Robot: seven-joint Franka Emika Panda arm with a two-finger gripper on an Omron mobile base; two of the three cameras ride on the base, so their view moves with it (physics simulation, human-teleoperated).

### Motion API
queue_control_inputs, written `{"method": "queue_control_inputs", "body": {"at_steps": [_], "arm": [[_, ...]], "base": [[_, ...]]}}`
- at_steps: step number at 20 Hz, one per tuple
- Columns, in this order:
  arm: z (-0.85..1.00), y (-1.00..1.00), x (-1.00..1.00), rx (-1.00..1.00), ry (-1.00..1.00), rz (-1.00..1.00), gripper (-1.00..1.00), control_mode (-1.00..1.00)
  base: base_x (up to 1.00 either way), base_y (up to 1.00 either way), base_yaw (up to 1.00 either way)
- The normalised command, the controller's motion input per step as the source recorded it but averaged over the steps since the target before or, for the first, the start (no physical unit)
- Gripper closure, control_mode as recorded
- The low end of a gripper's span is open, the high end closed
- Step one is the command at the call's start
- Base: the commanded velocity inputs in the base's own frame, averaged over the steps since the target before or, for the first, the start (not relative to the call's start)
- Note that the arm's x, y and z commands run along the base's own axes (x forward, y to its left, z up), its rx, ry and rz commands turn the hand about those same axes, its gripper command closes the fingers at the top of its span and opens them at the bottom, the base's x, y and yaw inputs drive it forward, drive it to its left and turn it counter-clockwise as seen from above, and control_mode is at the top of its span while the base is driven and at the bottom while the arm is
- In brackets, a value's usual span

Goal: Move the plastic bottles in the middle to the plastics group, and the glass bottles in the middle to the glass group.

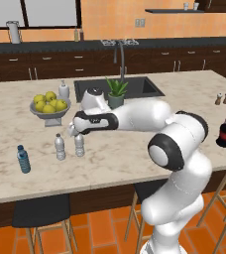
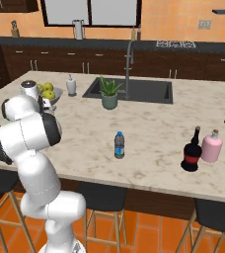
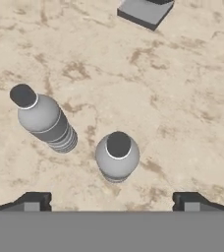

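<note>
1. Bottles stand on a long stone counter (image 1: 16, 168) with a sink (image 2: 149, 91) in it.
2. Two clear water bottles, (image 1: 60, 147) and (image 1: 79, 145), stand just beside each other near the counter's left end, in the left base view.
3. A light blue bottle (image 1: 23, 159) stands at 9 o'clock from them, a little apart.
4. The gripper (image 3: 111, 202) hangs over the two clear bottles and looks straight down.
5. In the hand view, one clear bottle (image 3: 117, 156) sits between the two dark tips, a bit toward 12 o'clock. The other clear bottle (image 3: 44, 118) is at 10 o'clock from it.
6. The tips stand wide apart and touch nothing, so the gripper is open and holds no bottle.
7. A dark bottle with a blue label (image 2: 119, 145) stands alone in the middle of the counter, in the right base view.
8. A black bottle with a red band (image 2: 190, 153) stands near the right end. A pink bottle (image 2: 212, 146) is just beside it at 3 o'clock.
9. A bowl of lemons (image 1: 49, 106) sits at 12 o'clock from the clear bottles.
10. A small green plant (image 2: 109, 94) stands by the sink.
11. Two little shakers (image 1: 222, 98) stand far to the right.
</note>
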Motion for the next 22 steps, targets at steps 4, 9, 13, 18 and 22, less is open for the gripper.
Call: {"method": "queue_control_inputs", "body": {"at_steps": [4, 9, 13, 18, 22], "arm": [[0.77, -0.69, -0.15, 0.03, 0.0, -0.15, -1.0, -1.0], [0.63, -0.82, -0.24, 0.0, 0.01, -0.23, -1.0, -1.0], [0.39, -0.96, -0.18, 0.0, 0.04, -0.35, -1.0, -1.0], [0.2, -1.0, -0.21, 0.02, 0.09, -0.38, -1.0, -1.0], [0.13, -1.0, -0.18, 0.04, 0.12, -0.39, -1.0, -1.0]], "base": [[0.0, 0.0, 0.0], [0.0, 0.0, 0.0], [0.0, 0.0, 0.0], [0.0, 0.0, 0.0], [0.0, 0.0, 0.0]]}}
